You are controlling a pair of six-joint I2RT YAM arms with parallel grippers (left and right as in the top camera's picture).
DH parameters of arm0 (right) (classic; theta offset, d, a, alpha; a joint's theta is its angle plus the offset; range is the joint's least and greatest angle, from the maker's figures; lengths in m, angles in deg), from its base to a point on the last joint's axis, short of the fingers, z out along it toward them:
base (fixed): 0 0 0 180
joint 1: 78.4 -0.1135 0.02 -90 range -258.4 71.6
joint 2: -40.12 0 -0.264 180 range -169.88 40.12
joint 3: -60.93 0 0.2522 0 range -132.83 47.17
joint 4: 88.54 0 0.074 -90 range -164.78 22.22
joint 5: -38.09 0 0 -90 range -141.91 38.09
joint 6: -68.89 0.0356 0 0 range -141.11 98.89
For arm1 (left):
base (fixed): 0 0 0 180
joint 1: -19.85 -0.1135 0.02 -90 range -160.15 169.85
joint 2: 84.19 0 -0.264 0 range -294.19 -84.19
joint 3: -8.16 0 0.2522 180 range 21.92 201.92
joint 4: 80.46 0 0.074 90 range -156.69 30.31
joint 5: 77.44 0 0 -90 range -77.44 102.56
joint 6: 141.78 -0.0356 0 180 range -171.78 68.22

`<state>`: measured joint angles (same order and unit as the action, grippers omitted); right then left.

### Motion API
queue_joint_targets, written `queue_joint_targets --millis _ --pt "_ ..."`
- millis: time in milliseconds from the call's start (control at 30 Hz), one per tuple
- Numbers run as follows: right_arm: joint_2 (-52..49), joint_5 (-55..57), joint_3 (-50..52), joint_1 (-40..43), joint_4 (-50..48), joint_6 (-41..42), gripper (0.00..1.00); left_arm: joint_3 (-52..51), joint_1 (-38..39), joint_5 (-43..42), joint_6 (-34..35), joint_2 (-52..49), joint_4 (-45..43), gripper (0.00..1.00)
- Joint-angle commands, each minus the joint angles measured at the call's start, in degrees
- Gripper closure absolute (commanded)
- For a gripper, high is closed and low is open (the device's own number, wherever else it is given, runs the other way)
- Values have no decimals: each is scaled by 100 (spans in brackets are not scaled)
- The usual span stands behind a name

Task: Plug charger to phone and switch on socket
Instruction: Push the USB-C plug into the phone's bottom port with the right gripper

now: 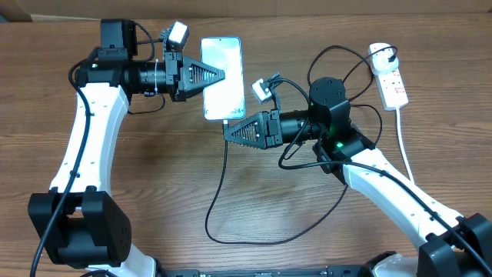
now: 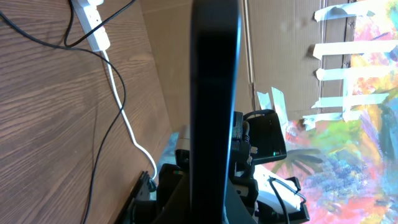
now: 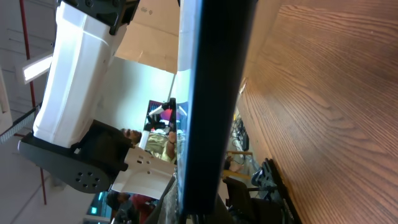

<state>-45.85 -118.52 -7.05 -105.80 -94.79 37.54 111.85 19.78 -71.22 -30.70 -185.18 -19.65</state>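
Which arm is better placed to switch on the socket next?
Right. The socket lies on that side, and the left claw is busy holding the phone, farther from it.

Phone (image 1: 224, 58) is held above the table. My left gripper (image 1: 221, 75) is at its left edge, my right gripper (image 1: 227, 130) at its near end. Charger (image 1: 217, 188) trails toward me. Socket (image 1: 392, 81) far right.

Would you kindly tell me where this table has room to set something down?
The wooden table is bare between the white left arm and the thin black charger cable, and left of that arm. Crowded: cords tangle between the right arm and the white power strip.
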Motion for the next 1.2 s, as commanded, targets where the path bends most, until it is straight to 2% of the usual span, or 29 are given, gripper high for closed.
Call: queue_joint_targets --millis 0,1167 --pt "79 17 -103 15 -59 33 96 13 11 -289 35 22 -13 96" --pt "79 103 -103 15 -98 186 96 13 11 -328 -57 22 81 96"
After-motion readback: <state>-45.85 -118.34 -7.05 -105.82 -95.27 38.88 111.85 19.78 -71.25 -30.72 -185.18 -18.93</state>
